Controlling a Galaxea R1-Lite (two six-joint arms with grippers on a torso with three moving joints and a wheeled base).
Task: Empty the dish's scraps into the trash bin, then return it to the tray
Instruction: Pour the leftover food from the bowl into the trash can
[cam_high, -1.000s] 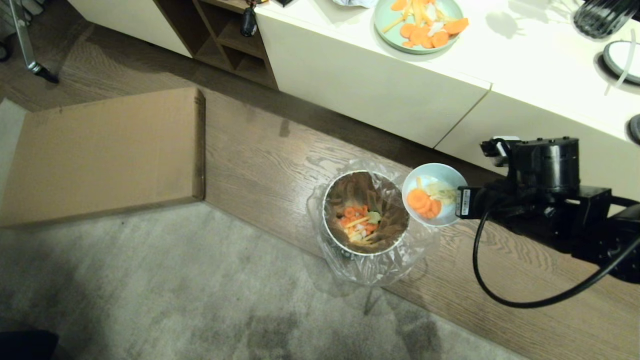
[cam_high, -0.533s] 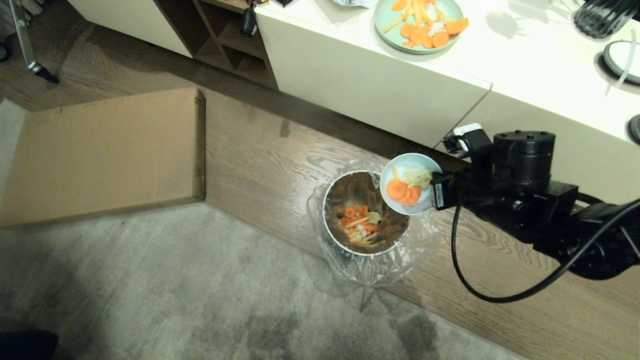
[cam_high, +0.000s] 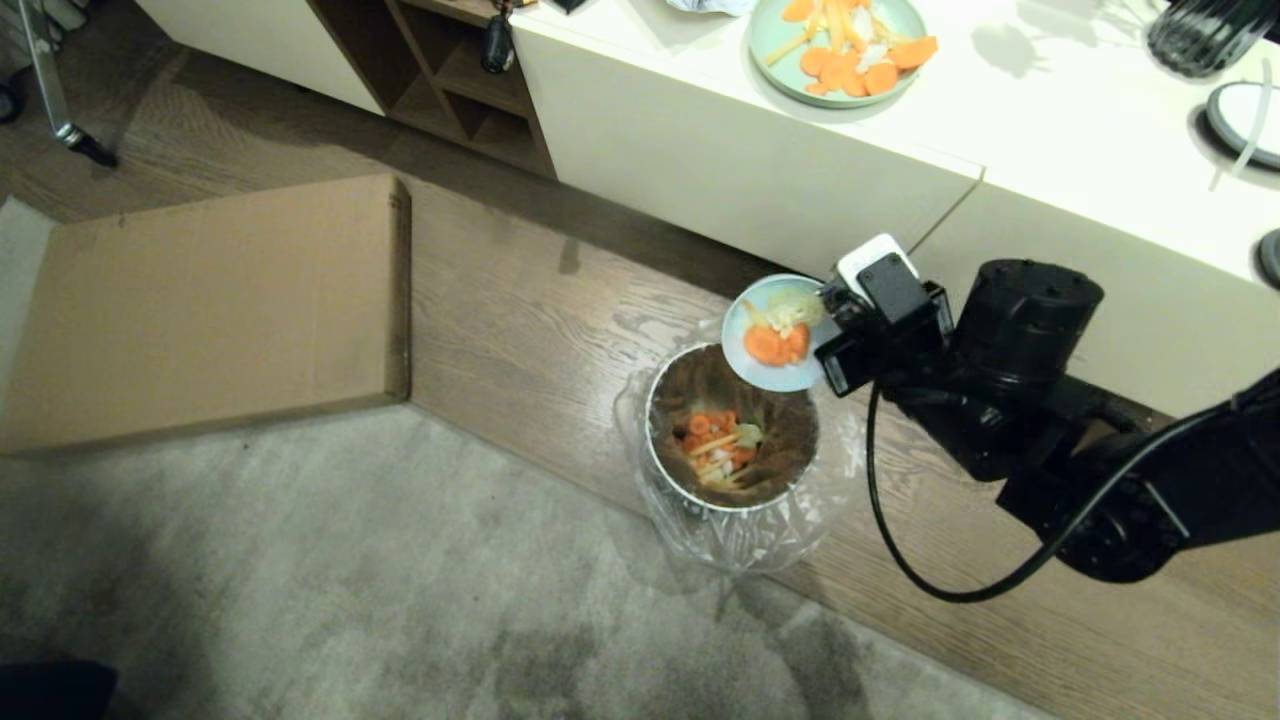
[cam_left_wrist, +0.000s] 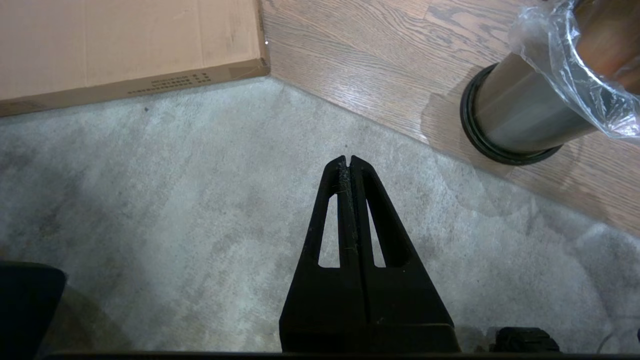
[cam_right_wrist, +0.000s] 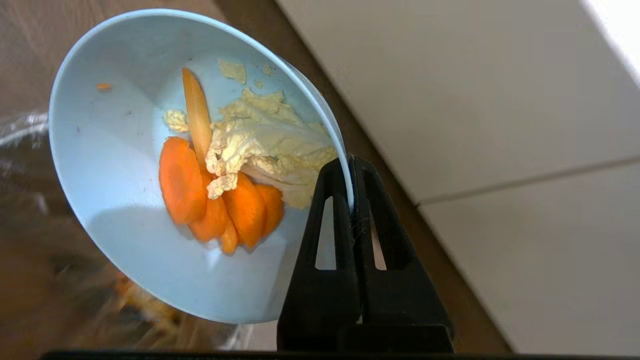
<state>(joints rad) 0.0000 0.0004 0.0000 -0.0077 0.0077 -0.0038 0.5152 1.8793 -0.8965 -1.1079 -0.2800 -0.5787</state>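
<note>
A flat cardboard box (cam_high: 210, 305) is lying on the floor at the far left, half on the grey carpet (cam_high: 300, 580). The left tool (cam_left_wrist: 348, 161) is hanging over that carpet with its jaws pressed together, gripping nothing. The trash bin (cam_high: 733, 425) is standing on the wooden floor (cam_high: 520, 300) just past the carpet's edge, its clear liner spilling over the rim and vegetable bits lying inside. Over the bin's far right rim, the dish (cam_high: 772, 333) is tilting toward the opening, with the scraps (cam_right_wrist: 225, 170) still heaped in its middle, not yet out. The right tool (cam_right_wrist: 350, 165) is pinching the dish's rim tightly. On the counter (cam_high: 1050, 130), near its front edge, a green plate (cam_high: 838, 50) is carrying carrot slices.
</note>
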